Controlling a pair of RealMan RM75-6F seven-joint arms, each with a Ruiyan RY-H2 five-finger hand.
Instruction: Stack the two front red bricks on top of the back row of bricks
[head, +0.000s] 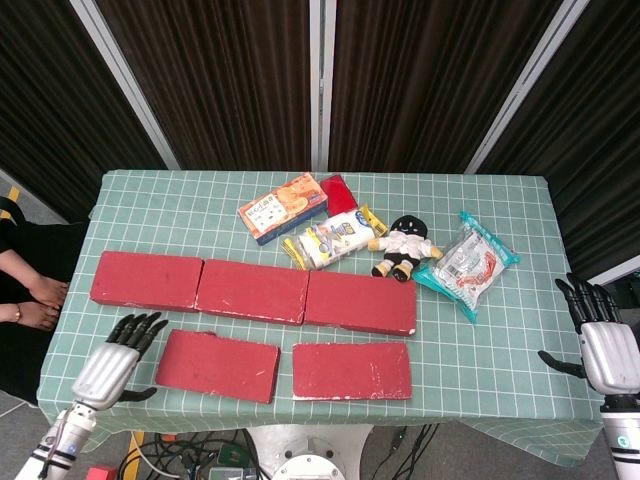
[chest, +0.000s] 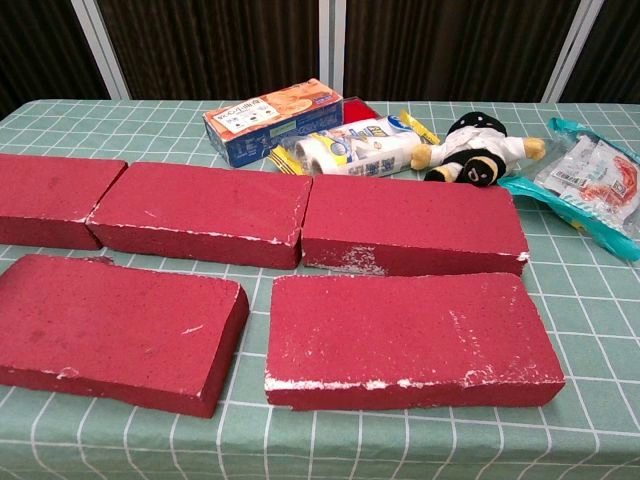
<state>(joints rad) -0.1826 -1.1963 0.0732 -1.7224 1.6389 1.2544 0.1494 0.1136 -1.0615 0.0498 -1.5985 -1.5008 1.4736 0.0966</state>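
Note:
Two red bricks lie flat at the front of the green checked table: the front left brick (head: 217, 365) (chest: 118, 330) and the front right brick (head: 351, 370) (chest: 408, 339). Behind them a back row of three red bricks (head: 253, 291) (chest: 200, 212) runs end to end. My left hand (head: 112, 362) hovers open over the table's front left corner, just left of the front left brick, touching nothing. My right hand (head: 604, 347) is open beyond the table's right edge, holding nothing. Neither hand shows in the chest view.
Behind the back row lie an orange snack box (head: 283, 207), a red packet (head: 338, 190), a white wrapped snack pack (head: 331, 239), a small plush doll (head: 402, 247) and a teal-edged bag (head: 467, 261). A person's hands (head: 35, 300) show at the far left.

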